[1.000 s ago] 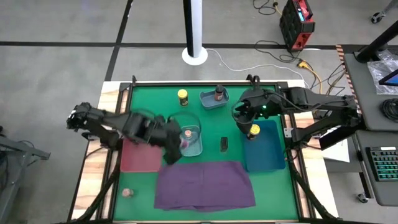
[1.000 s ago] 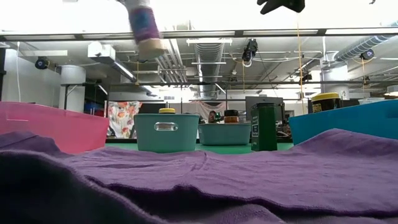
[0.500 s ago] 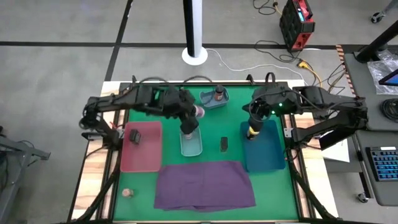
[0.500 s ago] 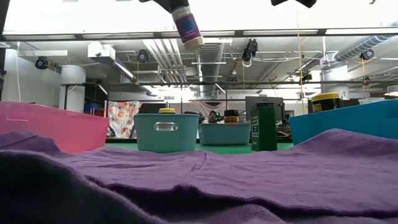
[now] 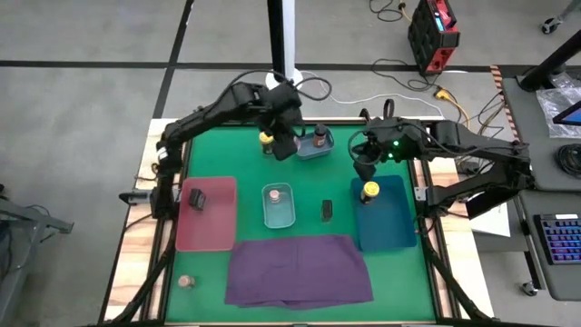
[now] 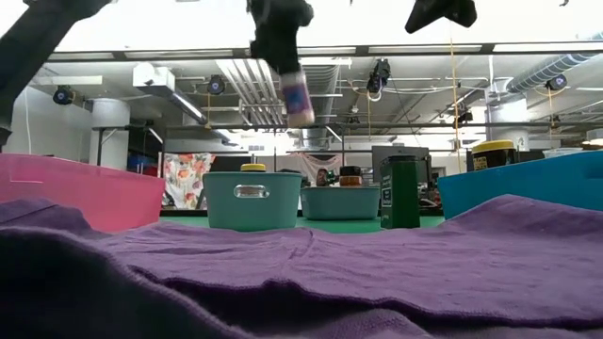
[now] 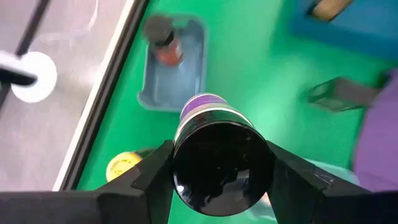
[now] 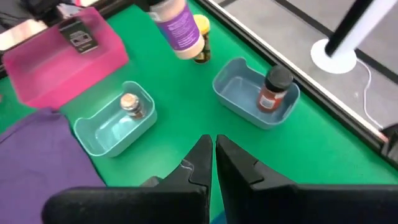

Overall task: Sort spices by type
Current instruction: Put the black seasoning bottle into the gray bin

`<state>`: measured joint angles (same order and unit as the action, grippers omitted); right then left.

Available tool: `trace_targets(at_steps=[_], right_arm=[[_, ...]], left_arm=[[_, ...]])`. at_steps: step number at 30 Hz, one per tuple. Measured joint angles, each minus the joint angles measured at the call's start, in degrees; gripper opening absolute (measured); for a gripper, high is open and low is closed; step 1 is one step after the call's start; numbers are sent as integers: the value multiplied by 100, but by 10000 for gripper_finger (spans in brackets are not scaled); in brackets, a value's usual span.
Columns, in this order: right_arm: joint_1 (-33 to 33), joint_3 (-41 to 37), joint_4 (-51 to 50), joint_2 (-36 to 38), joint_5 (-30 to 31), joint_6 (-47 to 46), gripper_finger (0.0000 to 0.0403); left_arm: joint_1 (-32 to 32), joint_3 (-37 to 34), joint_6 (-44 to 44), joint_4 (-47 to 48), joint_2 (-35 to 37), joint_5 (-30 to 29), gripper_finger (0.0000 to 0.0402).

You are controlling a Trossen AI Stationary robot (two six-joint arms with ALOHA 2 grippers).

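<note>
My left gripper [image 5: 285, 143] is over the far middle of the table, shut on a purple-labelled spice jar [image 8: 177, 28], between a yellow-lidded jar [image 5: 266, 138] standing on the mat and a grey-blue bin [image 5: 302, 150] that holds a dark-topped jar [image 5: 320, 136]. My right gripper [image 8: 214, 146] is shut and empty, above the far end of the blue tray [image 5: 390, 227], where a yellow-lidded jar [image 5: 370, 191] stands. A pink-topped jar [image 5: 276, 193] stands in the teal bin [image 5: 281, 213]. One dark tin [image 5: 196, 198] lies in the pink tray [image 5: 213, 227]; another [image 5: 327, 211] stands on the mat. My left gripper pinches the purple-labelled jar between its two fingers [image 7: 155, 171], one on each side of the jar near its dark end [image 7: 186, 146]. The fingers come from above, slanting down. The jar hangs tilted below them [image 6: 297, 94], pale end down, clear of the table.
A purple cloth [image 5: 300, 270] is spread along the near edge of the green mat. A small jar [image 5: 186, 282] stands on the mat at the near left corner. Bare mat lies between the bins and the blue tray.
My left gripper has carried the purple-labelled jar from above the pink tray's right edge toward the table's right and far edge, rolling as it went; it is now beside the grey-blue bin. My right gripper has drawn back toward the far edge, leaving the yellow-lidded jar standing in the blue tray.
</note>
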<state>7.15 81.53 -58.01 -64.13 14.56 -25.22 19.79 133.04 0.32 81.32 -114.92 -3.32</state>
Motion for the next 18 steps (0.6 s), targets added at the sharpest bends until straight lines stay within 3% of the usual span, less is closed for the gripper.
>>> trace_targets(at_steps=[10,18], right_arm=[[498,-6,-241,-123,-74,-485,12],[641,-6,-414,-123,-147,-807,12]], left_arm=[[400,197,157,-553,-826,80,187],[433,172,194,-1071,-1056,45,187]])
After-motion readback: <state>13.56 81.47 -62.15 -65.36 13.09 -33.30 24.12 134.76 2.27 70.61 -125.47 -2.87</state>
